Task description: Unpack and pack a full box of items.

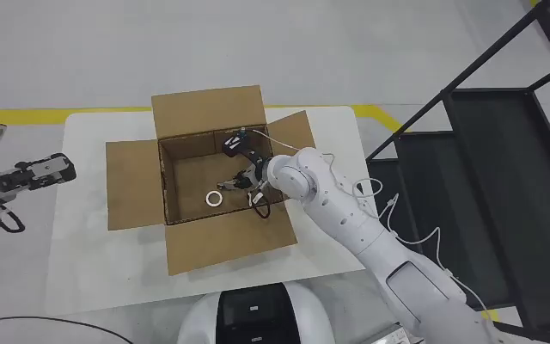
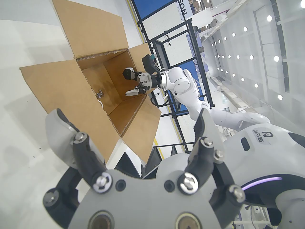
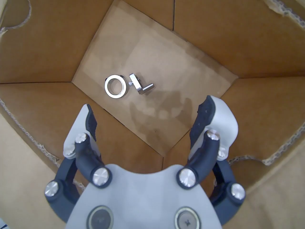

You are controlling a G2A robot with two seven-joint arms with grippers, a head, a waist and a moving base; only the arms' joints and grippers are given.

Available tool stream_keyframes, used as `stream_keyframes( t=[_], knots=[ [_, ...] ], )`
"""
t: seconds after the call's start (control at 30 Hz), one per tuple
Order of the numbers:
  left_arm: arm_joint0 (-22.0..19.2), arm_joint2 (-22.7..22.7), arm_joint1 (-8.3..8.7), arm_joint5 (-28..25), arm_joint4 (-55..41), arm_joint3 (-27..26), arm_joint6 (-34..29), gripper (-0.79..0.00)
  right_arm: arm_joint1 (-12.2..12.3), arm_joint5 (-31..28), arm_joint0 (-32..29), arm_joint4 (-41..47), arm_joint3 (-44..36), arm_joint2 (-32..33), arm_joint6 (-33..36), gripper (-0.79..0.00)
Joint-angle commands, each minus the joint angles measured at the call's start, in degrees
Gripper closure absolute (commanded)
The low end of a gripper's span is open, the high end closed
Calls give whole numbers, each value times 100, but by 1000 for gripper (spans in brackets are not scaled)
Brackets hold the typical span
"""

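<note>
— Right, count first. How many boxes, how many items?

— One cardboard box [image 1: 206, 112] on the white counter [image 1: 94, 258], all four flaps folded out. Two items lie on its floor: one metal ring [image 3: 115, 86] and one small metal bracket with a pin [image 3: 140, 85], lying just beside each other. From the top, the ring [image 1: 212, 199] sits toward the near wall.

— Grippers?

— Two. The right gripper [image 3: 147, 107] hangs inside the box above the floor, fingers spread wide, holding nothing, apart from both parts. The left gripper [image 1: 67, 168] sits at the counter's left edge, well apart from the box, also spread and holding nothing.

— Any writing?

— Blue panels [image 2: 166, 1] in the room behind carry white lettering in the left wrist view; print not transcribed.

— Same box from that wrist?

— Yes: box [image 2: 90, 32] with the right gripper [image 2: 129, 83] inside it.
</note>
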Motion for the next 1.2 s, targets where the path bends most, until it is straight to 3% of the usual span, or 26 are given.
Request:
stream_keyframes(
  t=[0.0, 0.23, 0.57, 0.6, 0.63, 0.67, 1.0, 1.17],
  knots=[
    [0, 0, 0, 0, 0, 0, 0, -785, 0, 0, 0, 0, 0, 0, 0, -785],
    [0, 0, 0, 0, 0, 0, 0, -785, -80, -184, 106, -73, 187, -254, -279, -785],
    [0, 0, 0, 0, 0, 0, 0, -785, -691, -847, 1212, -103, 1822, -1462, -551, -785],
    [0, 0, 0, 0, 0, 0, 0, -785, -758, -885, 1299, -94, 1991, -1547, -591, -727],
    [0, 0, 0, 0, 0, 0, 0, -785, -824, -927, 1376, -64, 2152, -1621, -623, -610],
    [0, 0, 0, 0, 0, 0, 0, -785, -887, -959, 1452, -54, 2309, -1689, -672, -585],
    [0, 0, 0, 0, 0, 0, 0, -785, -1415, -1153, 1884, -368, 3530, -2260, -984, -496],
    [0, 0, 0, 0, 0, 0, 0, -785, -1619, -1278, 1981, -451, 3907, -2405, -1082, -511]
  ],
)
